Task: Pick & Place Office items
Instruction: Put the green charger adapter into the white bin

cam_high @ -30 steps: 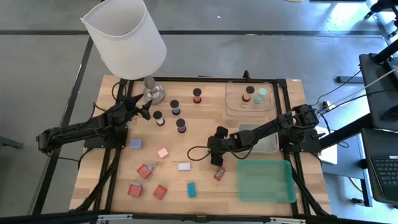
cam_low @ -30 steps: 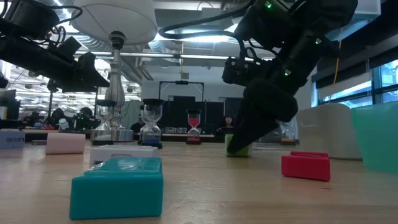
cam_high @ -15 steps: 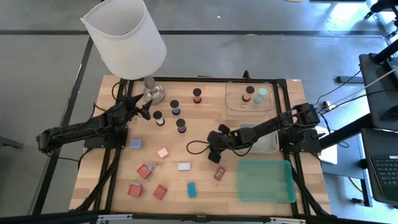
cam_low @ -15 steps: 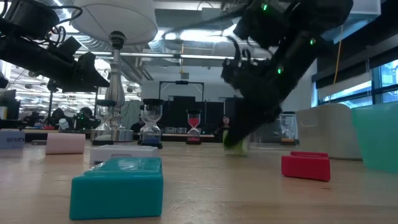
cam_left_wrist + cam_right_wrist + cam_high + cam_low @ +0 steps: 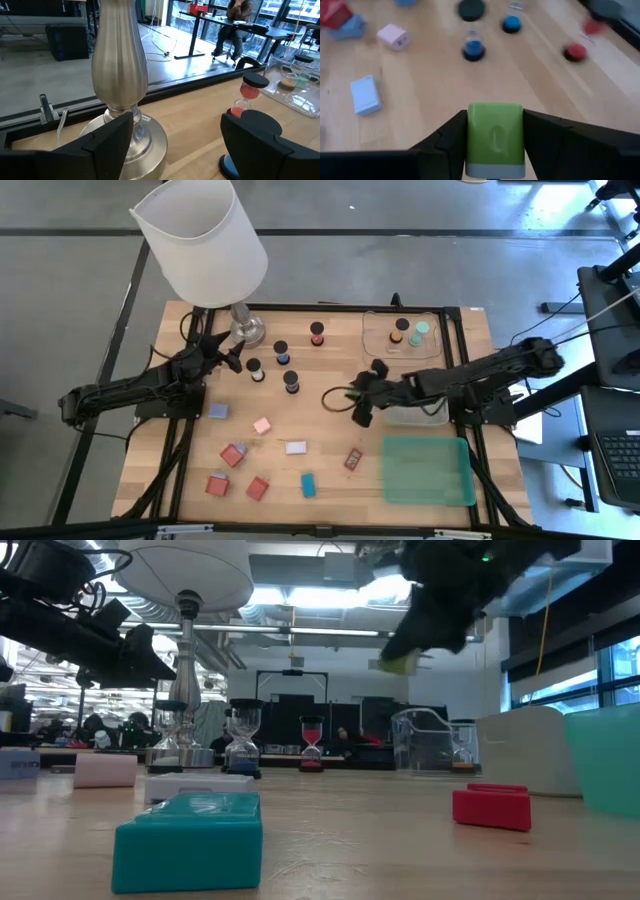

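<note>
A: Where is the green block (image 5: 495,139) sitting at this moment?

B: It is sitting between the two dark fingers (image 5: 445,145) of the right gripper (image 5: 357,394), which are pressing on its two side faces. In the right wrist view its long axis is running along the fingers, with the green body reaching forward past them and a pale band showing at the near end.

A: So the fingers are closing on it?

B: They are gripping it, narrowed to the block's width. In the low view the block (image 5: 399,662) is hanging well above the table (image 5: 330,380), tilted, under the dark mass of the gripper (image 5: 440,610).

A: And over what part of the table is it hanging?

B: Over the middle, just beside the grey tray (image 5: 425,415) and near the clear tray (image 5: 372,340), with the green tray (image 5: 427,471) closer to the front edge.

A: What is the other arm doing?

B: The left gripper (image 5: 228,355) is hovering beside the lamp (image 5: 203,240), near its base. In the left wrist view its fingers (image 5: 107,135) are standing wide apart, holding nothing, with the metal lamp stem (image 5: 119,65) between them farther off and a black-capped hourglass with red sand beyond.

A: And the remaining pieces?

B: The teal block (image 5: 190,840) and a red block (image 5: 492,806) are lying on the wood near the front.
</note>
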Tool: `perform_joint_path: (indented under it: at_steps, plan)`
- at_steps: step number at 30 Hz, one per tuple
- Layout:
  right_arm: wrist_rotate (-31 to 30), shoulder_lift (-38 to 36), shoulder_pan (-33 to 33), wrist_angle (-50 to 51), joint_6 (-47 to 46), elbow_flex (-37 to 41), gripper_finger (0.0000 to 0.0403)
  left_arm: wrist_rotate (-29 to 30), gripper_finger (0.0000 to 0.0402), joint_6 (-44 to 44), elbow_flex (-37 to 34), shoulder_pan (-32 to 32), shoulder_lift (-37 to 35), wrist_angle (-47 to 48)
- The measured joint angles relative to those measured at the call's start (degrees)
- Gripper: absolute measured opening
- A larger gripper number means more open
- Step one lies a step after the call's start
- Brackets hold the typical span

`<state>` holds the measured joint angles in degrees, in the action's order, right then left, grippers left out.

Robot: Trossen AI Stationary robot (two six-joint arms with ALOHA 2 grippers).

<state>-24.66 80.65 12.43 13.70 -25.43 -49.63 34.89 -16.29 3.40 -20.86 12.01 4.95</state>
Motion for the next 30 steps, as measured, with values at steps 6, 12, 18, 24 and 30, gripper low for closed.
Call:
perform_joint_path:
  at_steps: [6, 12, 18, 24, 30]
  plan:
    - [-2.42, -8.28, 2.67, 1.96, -20.01, 9.83, 0.0156, -0.01, 0.0297, 0.02, 0.0, 0.01, 0.0, 0.0]
    - [-11.7, -15.66, 9.56, 10.08, -33.21, 13.97, 0.0156, -0.01, 0.0297, 0.02, 0.0, 0.02, 0.0, -0.02]
    - [-13.45, -18.59, 14.12, 25.23, -46.17, 13.97, 0.0156, -0.01, 0.0297, 0.0, 0.0, 0.01, 0.0, 0.0]
    - [-13.47, -17.56, 16.65, 34.04, -58.61, 13.97, 0.0157, -0.02, 0.0297, 0.02, 0.0, 0.02, 0.0, 0.0]
    - [-13.48, -13.66, 16.66, 34.92, -62.81, 13.97, 0.017, -0.02, 0.0297, 0.02, 0.0, 0.01, 0.0, 0.0]
